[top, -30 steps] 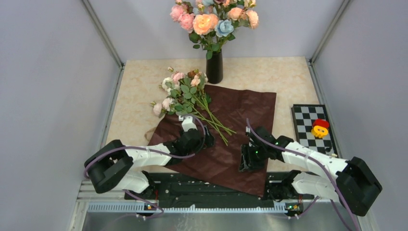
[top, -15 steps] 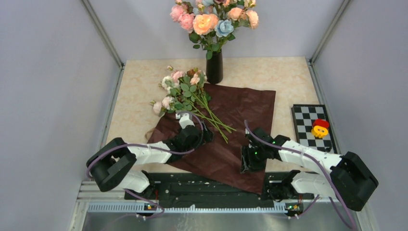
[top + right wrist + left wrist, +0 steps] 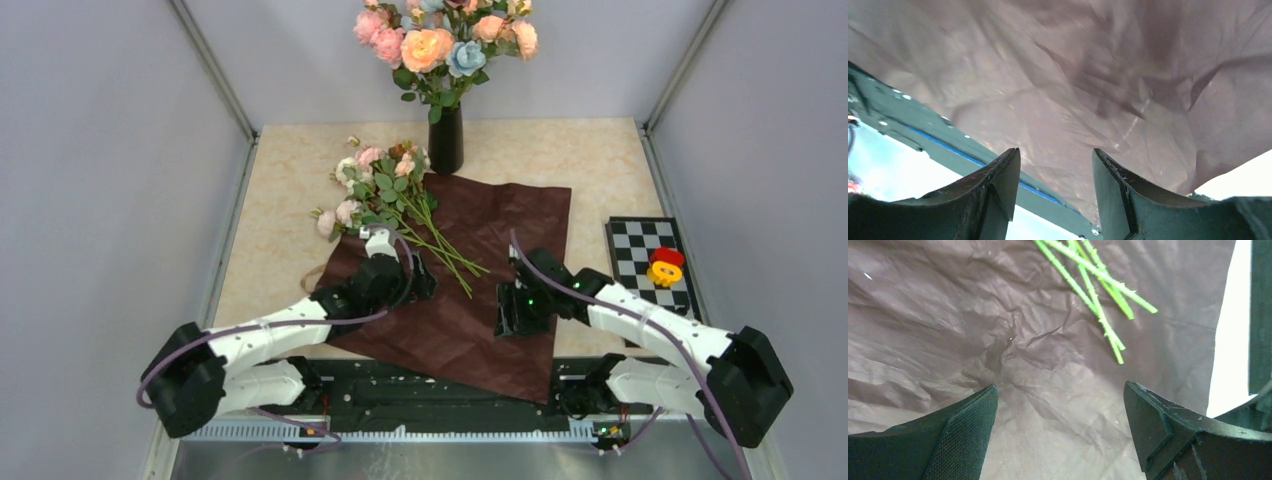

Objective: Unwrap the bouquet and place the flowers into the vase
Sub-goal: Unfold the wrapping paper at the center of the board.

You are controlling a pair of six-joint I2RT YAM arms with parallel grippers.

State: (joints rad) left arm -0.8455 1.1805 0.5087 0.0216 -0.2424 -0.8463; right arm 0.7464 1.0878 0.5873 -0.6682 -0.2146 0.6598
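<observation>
Left fingers [image 3: 958, 440] wide, right fingers [image 3: 993, 195] apart

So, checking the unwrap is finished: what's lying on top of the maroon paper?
The flowers lie loose with their stems across the paper, blooms past its far-left edge. Anything beneath the paper is covered.

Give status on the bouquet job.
Done: wrapping paper lies opened flat, flowers loose with stems on it. In hand: nothing; left gripper is open above the paper near the stem ends, right gripper open over the paper's near right part. Left: pick up the flowers and put them in the vase.
</observation>
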